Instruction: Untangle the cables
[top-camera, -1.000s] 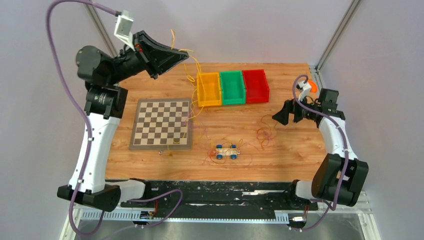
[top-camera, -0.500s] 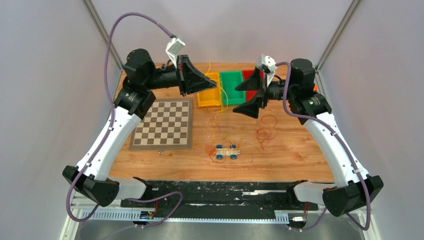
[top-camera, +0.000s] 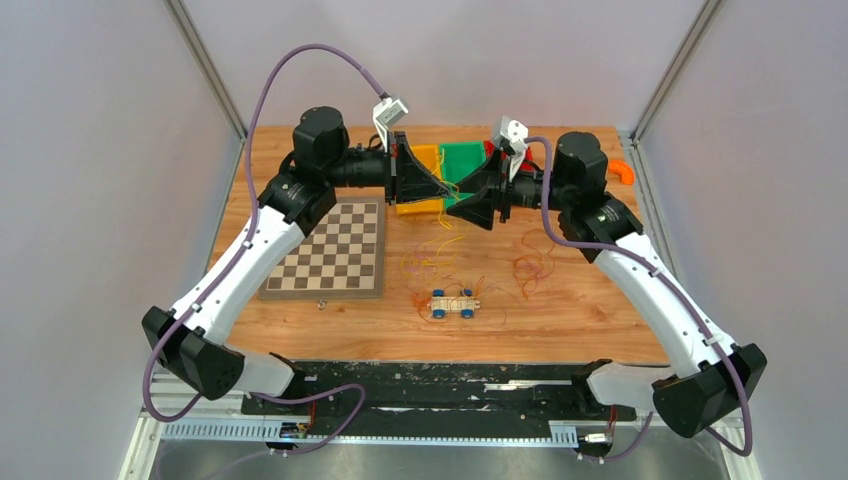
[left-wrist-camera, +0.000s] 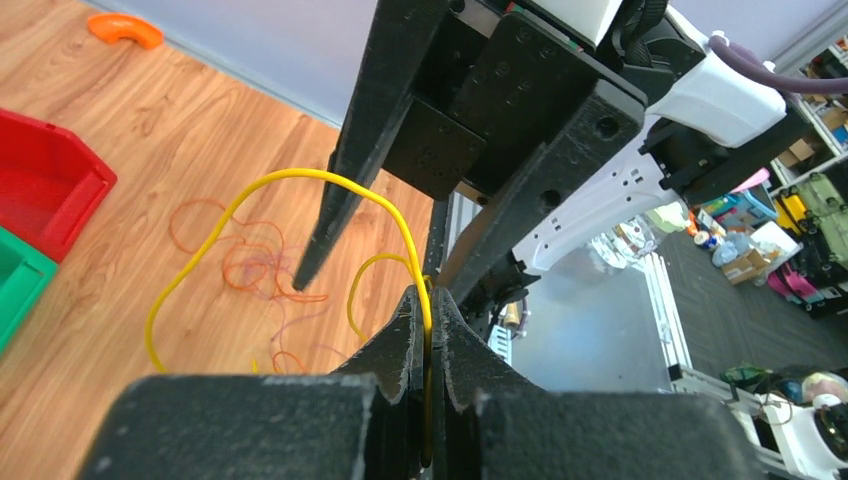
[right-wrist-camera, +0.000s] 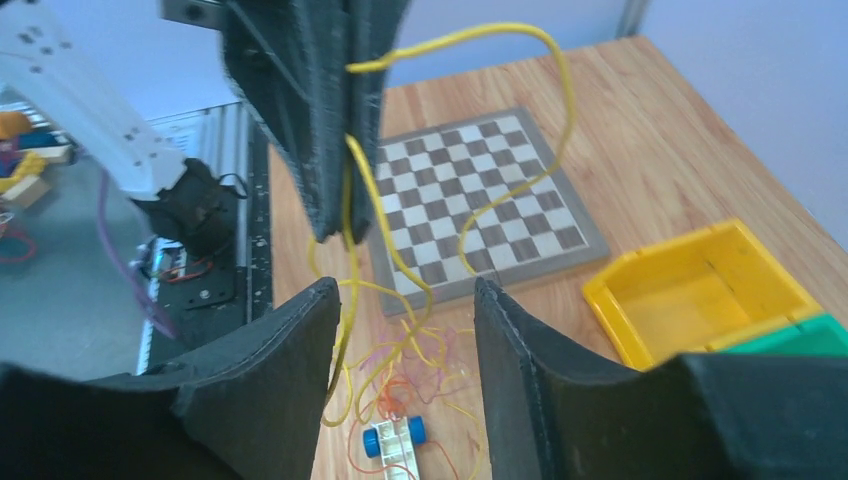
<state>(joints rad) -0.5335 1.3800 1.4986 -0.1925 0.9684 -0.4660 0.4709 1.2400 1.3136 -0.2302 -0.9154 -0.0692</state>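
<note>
My left gripper hangs above the bins, shut on a thin yellow cable that loops out of its tips and drops to the table. The right gripper faces it nose to nose, open, its fingers on either side of the left tips. In the right wrist view the yellow cable hangs between and past the right gripper, close to its left finger. Loose yellow cables and an orange-red tangle lie on the wood.
A small toy car with blue wheels sits among the strands. The chessboard lies at the left. Yellow, green and red bins stand at the back, partly hidden by the grippers. An orange piece lies at the far right.
Both arms swung in to the middle. The left gripper carried the yellow cable rightward from the back left. The right gripper rose from the table's right side and its jaws have narrowed.
</note>
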